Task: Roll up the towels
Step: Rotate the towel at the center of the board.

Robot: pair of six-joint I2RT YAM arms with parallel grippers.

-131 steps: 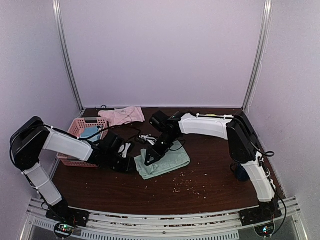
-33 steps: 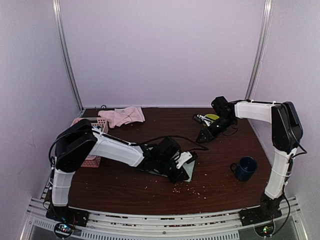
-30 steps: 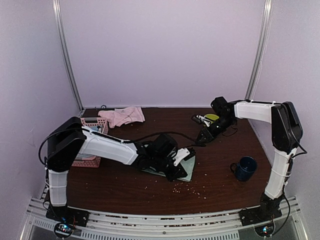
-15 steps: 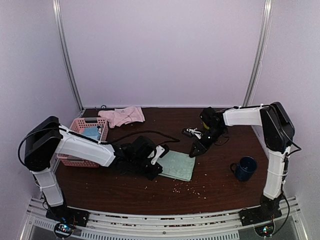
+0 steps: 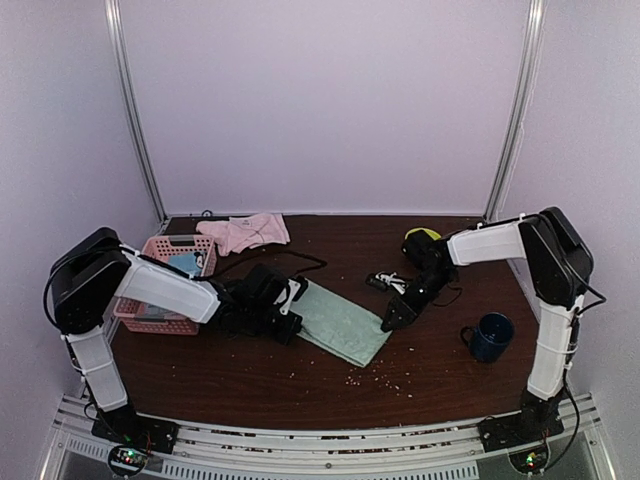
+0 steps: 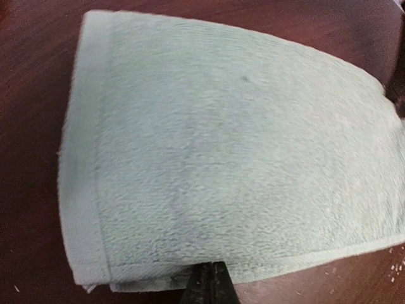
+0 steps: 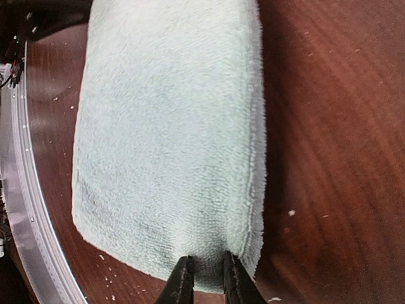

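Whereas half a second ago the sage green towel [image 5: 342, 324] lay as a shorter patch right of the frame's centre, we now see it drawn out longer toward the left, flat on the surface [image 5: 250, 385] at mid-frame. The left gripper [image 5: 291, 306] has pulled back leftward with the cloth. Its fingers are pressed together on the towel's hem, which the left wrist view shows at its bottom edge. The right gripper [image 5: 392, 318] has come down from farther up the frame to the towel's right end. In the right wrist view its fingers [image 7: 183, 278] stand narrowly apart over that edge, with cloth showing in the gap. Whether they press the cloth we cannot tell.

We count two arms, one sage green towel, one pale pink towel [image 5: 245, 232], one pink basket [image 5: 152, 256] and one dark blue mug [image 5: 491, 337]. The pale pink towel lies crumpled at the upper left of the surface, just above the basket and well apart from both grippers. One blue-grey towel [image 5: 184, 264] sits inside the basket. The left arm's forearm crosses in front of the basket and hides its lower right part. A yellow-green object [image 5: 424, 236] shows behind the right arm's wrist, partly covered. The mug stands to the right of the right gripper. Pale crumbs [image 5: 372, 374] are scattered below the green towel.
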